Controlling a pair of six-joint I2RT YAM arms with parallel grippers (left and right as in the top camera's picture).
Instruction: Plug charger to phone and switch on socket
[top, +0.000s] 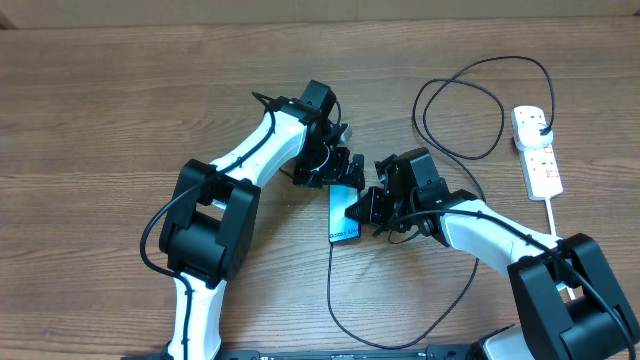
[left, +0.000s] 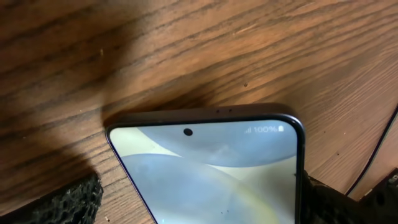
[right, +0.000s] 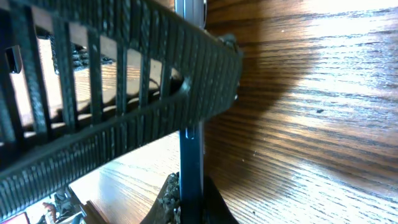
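The phone (top: 343, 212) is held up off the wooden table with its light blue screen up and its text at the near end. My left gripper (top: 338, 172) straddles the phone's far end. In the left wrist view (left: 202, 208) one pad touches the phone (left: 211, 168) and the other stands apart. My right gripper (top: 366, 208) is at the phone's right edge, and in the right wrist view (right: 189, 202) it is shut on the phone (right: 191, 155). The black charger cable (top: 330, 290) runs from the phone's near end in a loop to a black plug (top: 540, 124) in the white socket strip (top: 540, 160).
The strip's white cord (top: 553, 215) runs toward the front right by my right arm. The cable makes a wide loop (top: 470, 110) at the back right. A thin stretch of the black cable (left: 373, 155) shows right of the phone in the left wrist view.
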